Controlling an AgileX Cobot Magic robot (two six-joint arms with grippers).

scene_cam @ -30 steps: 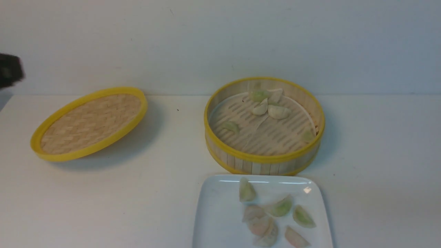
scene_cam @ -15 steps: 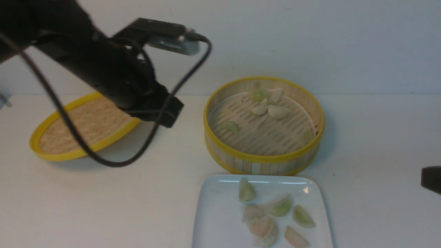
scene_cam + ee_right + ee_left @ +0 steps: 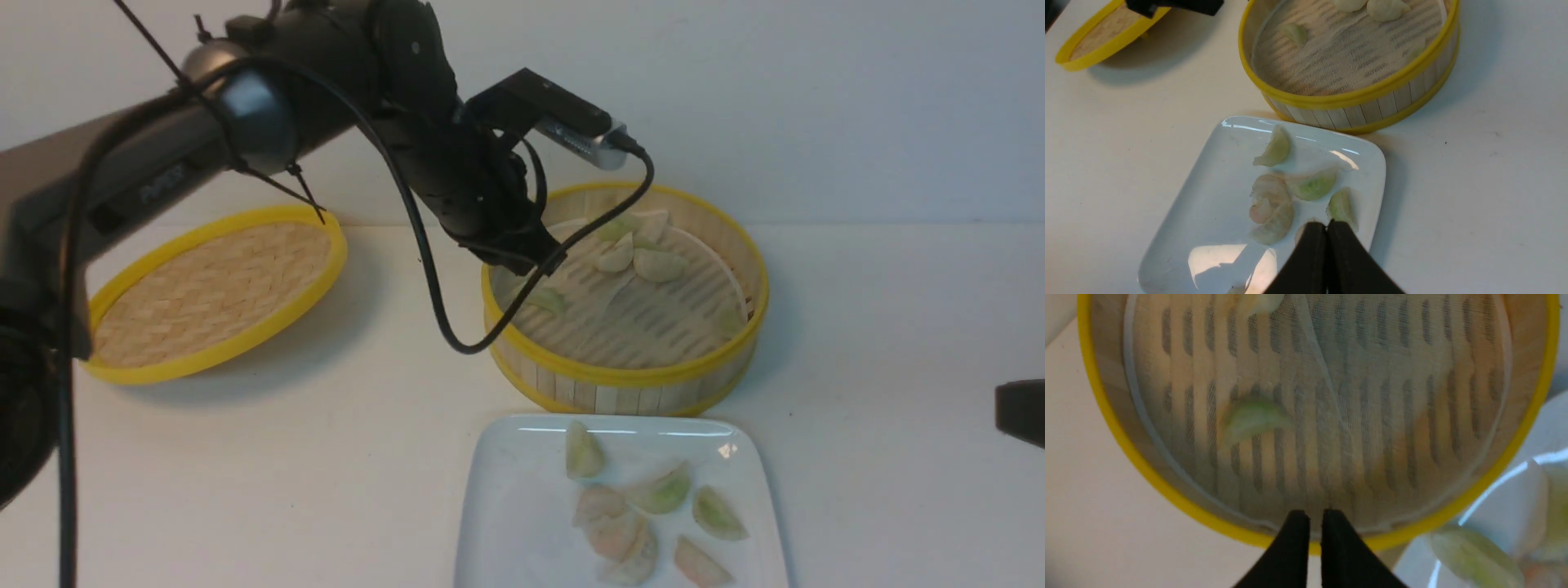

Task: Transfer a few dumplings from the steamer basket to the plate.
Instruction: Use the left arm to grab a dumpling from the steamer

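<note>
Clerk: Any lettering to record?

Inspector: One item. The grey link of the left arm carries a short pale marking along its side, seen in the front view. It is too blurred to read.

Clerk: Anything legible elsewhere?

Inspector: No. No text, number, brand or sign can be read in any of the three views.

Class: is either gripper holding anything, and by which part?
Nothing is held. The left gripper, barely parted, is empty above the steamer basket; the right gripper is shut on nothing.
</note>
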